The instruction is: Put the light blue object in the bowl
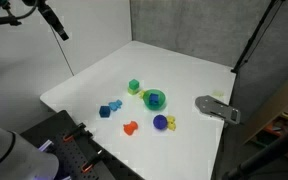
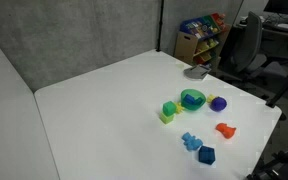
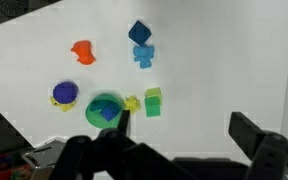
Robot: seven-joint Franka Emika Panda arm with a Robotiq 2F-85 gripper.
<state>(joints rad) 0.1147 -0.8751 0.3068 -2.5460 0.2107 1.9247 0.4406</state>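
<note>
Carrying every toy, the white table (image 1: pixel 184 65) is taking up most of both exterior views. Standing upright near its middle, the bright green bowl (image 1: pixel 155 98) is showing something blue inside. The gripper (image 3: pixel 179 145) is hanging well above the table in the wrist view, its dark jaws standing wide apart and gripping nothing. The light blue object (image 3: pixel 144 54) is lying on the table well apart from the bowl, just beside the dark blue cube (image 3: pixel 139 33) and possibly touching it. It is looking like a small, lumpy toy animal, so I am judging it light, stiff, not fragile and perhaps a little slick. Closing on its two flattest opposite sides is looking like the safest hold, since the cube's nearness is leaving little room for a finger on that side.
</note>
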